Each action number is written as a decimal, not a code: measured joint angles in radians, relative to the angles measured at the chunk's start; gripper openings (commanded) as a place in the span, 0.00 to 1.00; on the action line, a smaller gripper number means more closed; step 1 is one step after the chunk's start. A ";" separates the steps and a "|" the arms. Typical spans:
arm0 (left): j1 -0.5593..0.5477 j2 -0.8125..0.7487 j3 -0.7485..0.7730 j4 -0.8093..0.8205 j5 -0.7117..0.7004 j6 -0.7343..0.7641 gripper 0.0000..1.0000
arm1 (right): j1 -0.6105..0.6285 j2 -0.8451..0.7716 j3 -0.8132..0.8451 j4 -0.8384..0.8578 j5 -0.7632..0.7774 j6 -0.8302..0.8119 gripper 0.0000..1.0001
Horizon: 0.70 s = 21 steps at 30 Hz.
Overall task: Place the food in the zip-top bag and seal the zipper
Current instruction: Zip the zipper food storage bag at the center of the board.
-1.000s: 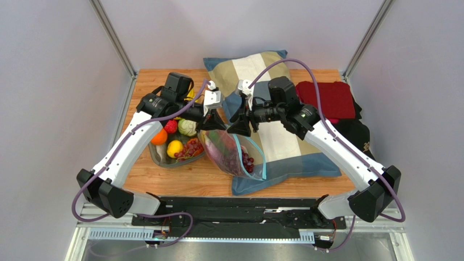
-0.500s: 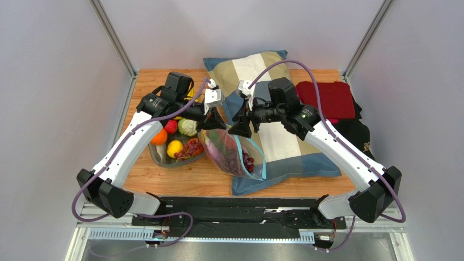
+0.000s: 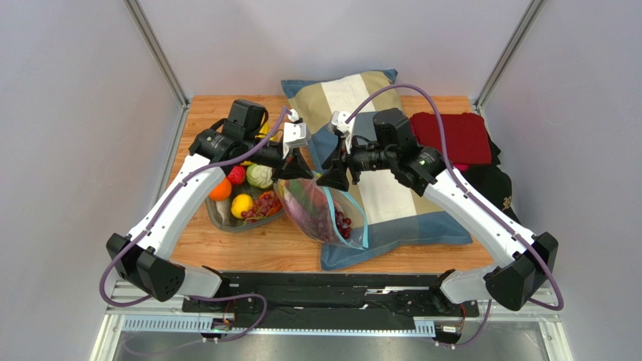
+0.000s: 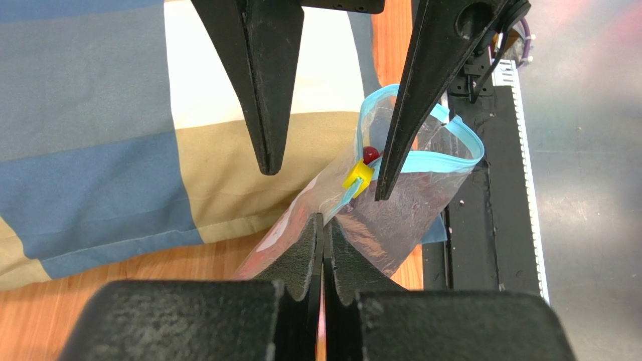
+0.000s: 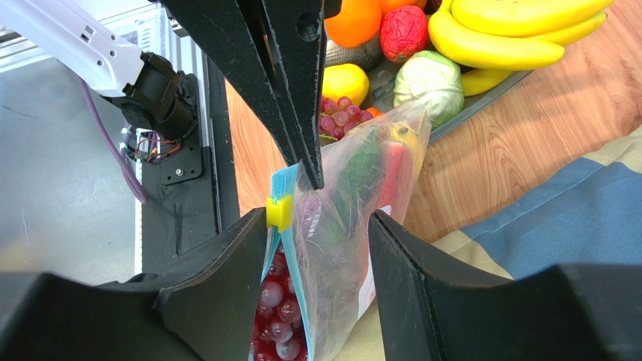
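Observation:
The clear zip-top bag leans on the pillow's front edge, holding purple grapes and red and green pieces. My left gripper is shut on the bag's upper corner, also seen in the top view. My right gripper is open, its jaws straddling the bag's mouth end beside the yellow slider on the light-blue zipper. The zipper gapes open past the slider. More food lies in the oval dish: orange, bananas, cabbage, lemon.
A striped blue, tan and white pillow lies at mid-table under the bag's right side. A red cloth and dark cloth lie at the right. A black rail runs along the near edge.
My right arm has shifted slightly to the right, its gripper staying at the bag's mouth. The left gripper and the bag have not visibly moved.

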 measured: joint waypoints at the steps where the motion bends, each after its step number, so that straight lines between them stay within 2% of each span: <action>1: 0.000 0.001 0.000 0.000 0.000 0.000 0.00 | 0.000 0.000 0.001 0.000 0.000 0.001 0.55; 6: 0.000 0.008 0.001 0.000 0.001 0.000 0.00 | 0.000 0.000 0.002 0.015 0.001 0.009 0.56; 9: 0.000 0.013 0.001 0.000 0.001 0.000 0.00 | 0.000 0.000 0.003 0.018 0.003 0.009 0.51; 12: 0.000 0.018 0.004 0.000 0.001 -0.001 0.00 | 0.000 0.000 0.003 0.023 0.012 0.008 0.41; 13: 0.000 0.019 0.005 0.000 0.001 -0.002 0.00 | 0.001 0.000 0.003 0.024 0.015 0.007 0.33; 15: 0.000 0.023 0.006 0.000 0.001 -0.004 0.00 | 0.005 0.000 0.003 0.027 0.024 0.001 0.24; 16: 0.000 0.024 0.006 0.000 0.001 -0.005 0.00 | 0.007 0.000 0.003 0.029 0.029 -0.004 0.14; 18: 0.000 0.027 0.007 0.000 0.001 -0.005 0.01 | 0.013 0.000 0.003 0.036 0.042 -0.014 0.04; 20: 0.000 0.029 0.007 -0.003 0.003 -0.002 0.14 | 0.018 -0.003 0.000 0.040 0.053 -0.023 0.00; 21: 0.001 0.030 0.009 -0.008 0.009 0.004 0.28 | 0.019 -0.005 -0.005 0.044 0.056 -0.028 0.00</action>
